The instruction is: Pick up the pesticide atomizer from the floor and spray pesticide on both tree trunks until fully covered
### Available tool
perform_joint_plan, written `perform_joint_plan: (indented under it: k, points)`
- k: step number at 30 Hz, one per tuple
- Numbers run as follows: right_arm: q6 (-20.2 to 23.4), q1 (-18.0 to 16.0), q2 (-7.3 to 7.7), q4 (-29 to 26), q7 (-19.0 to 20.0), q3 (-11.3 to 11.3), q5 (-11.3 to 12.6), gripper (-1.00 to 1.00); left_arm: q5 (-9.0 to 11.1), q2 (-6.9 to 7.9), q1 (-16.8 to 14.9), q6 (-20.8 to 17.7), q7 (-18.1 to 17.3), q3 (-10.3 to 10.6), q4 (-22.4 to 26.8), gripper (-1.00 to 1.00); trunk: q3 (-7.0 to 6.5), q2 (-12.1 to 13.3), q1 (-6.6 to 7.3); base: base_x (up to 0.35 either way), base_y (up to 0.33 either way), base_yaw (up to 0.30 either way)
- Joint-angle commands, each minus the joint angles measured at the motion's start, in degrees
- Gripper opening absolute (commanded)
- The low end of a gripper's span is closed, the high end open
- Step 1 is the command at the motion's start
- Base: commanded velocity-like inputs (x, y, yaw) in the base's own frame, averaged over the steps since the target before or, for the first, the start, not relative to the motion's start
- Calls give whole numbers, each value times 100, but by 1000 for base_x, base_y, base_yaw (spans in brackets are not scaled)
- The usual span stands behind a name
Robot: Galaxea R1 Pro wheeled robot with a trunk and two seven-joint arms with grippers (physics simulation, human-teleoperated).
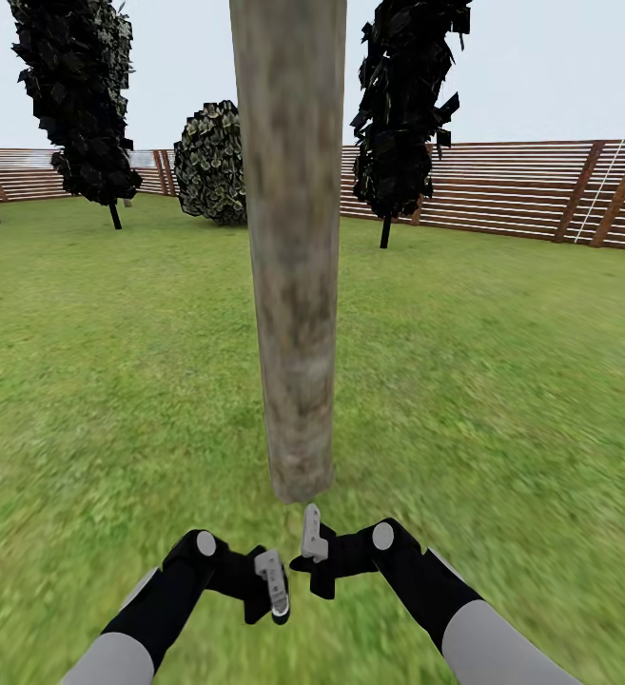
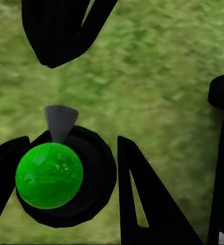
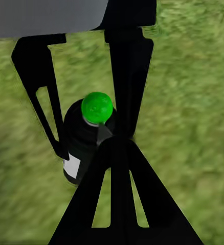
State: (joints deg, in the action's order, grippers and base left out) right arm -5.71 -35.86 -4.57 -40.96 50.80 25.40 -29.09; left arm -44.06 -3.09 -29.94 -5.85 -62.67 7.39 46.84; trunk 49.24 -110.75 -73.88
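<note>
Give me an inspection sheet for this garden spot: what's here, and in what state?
Surface: grass, blurry, bare.
Job's things: trunk upright, close ahead; atomizer, black with a green ball on top, held over the grass.
Clutter: nothing seen.
End effectors: left end effector shut on the atomizer; right end effector shut, empty, close beside it.
Cables: nothing seen.
Surroundings: fence along the back, dark trees and a bush before it.
</note>
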Motion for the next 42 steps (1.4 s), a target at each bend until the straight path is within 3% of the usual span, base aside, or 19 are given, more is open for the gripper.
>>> perform_joint_plan:
  k: [1, 6, 9, 10, 12, 14, 16, 19, 22, 24, 26, 27, 30, 35, 36, 37, 38, 40, 42]
  points:
    - [0, 0, 0, 0, 0, 0, 0, -100, -30, 30, 0, -6, 1, -1, 0, -100, 0, 0, 0, 0, 0, 0]
    - [0, -2, 0, 0, 0, -4, -7, -100, -244, 285, -2, -47, 4, -8, 0, -100, 0, 0, 0, 0, 0, 0]
    - [0, -1, 9, 6, 0, -19, -9, -100, -282, 626, -3, -60, 15, -88, 0, -100, 0, 0, 0, 0, 0, 0]
    - [0, 0, 15, 7, 0, -25, -9, -100, -277, 718, 0, -57, 16, -185, 0, -100, 0, 0, 0, 0, 0, 0]
    - [-5, 0, 48, 75, -21, -36, -6, -100, -274, 932, 13, -6, 8, -761, 0, -100, 0, 0, 0, 0, 0, 0]
    - [-12, 0, 56, 276, -39, -50, 1, -100, -296, 1019, 42, 14, 4, -1038, 0, -100, 0, 0, 0, 0, 0, 0]
    - [-20, 0, 69, 489, -66, -64, 5, -100, -300, 1131, 65, 20, 5, -1179, 0, -100, 0, 0, 0, 0, 0, 0]
    - [-22, 0, 250, 798, -595, -259, 18, -100, -261, 1224, 88, 11, 62, -1277, -12, -100, 0, 0, 0, 0, 0, 0]
    - [-19, 0, 437, 1397, -1434, -843, 74, -100, -209, 1188, 91, -18, 516, -1599, -18, -100, 0, 0, 0, 0, 0, 0]
    - [-11, 0, 484, 1900, -2334, -1908, 92, -100, -142, 1048, 86, -47, 1150, -2036, -144, -100, 0, 0, 0, 0, 0, 0]
    - [-4, 0, 505, 2022, -3044, -2731, 90, -100, -50, 937, 86, -58, 1562, -2226, -336, -100, 0, 0, 0, 0, 0, 0]
    - [-5, 0, 513, 2062, -3278, -3001, 89, 100, 3, 895, 85, -60, 1735, -2283, -431, -100, 0, 0, 0, 0, 0, 0]
    - [-11, 43, 588, 2266, -3653, -3493, 94, 100, 178, 730, 85, -64, 2233, -2370, -813, -100, 0, 0, 0, 0, 0, 0]
    - [-7, 143, 1133, 2522, -3859, -4655, 109, 100, 304, 345, 85, -34, 3374, -2403, -1621, -100, 0, 0, 0, 0, 0, 0]
    - [-5, 190, 1251, 2532, -3865, -4966, 111, 100, 348, 282, 85, -29, 3467, -2405, -1691, -100, 0, 0, 0, 0, 0, 0]
    - [-2, 319, 1461, 2542, -3871, -5583, 112, 100, 467, 179, 85, -25, 3563, -2408, -1768, -100, 0, 0, 0, 0, 0, 0]
    - [-4, 397, 1533, 2541, -3870, -5854, 113, 100, 537, 147, 85, -23, 3591, -2408, -1793, -100, 0, 0, 0, 0, 0, 0]
    - [-17, 639, 1618, 2543, -3868, -6291, 113, 100, 762, 117, 85, -24, 3643, -2411, -1836, -100, 0, 0, 0, 0, 0, 0]
    - [-99, 832, 1624, 2548, -3869, -6422, 114, 100, 988, 124, 85, -37, 3740, -2408, -1849, -100, 0, 0, 0, 0, 0, 0]
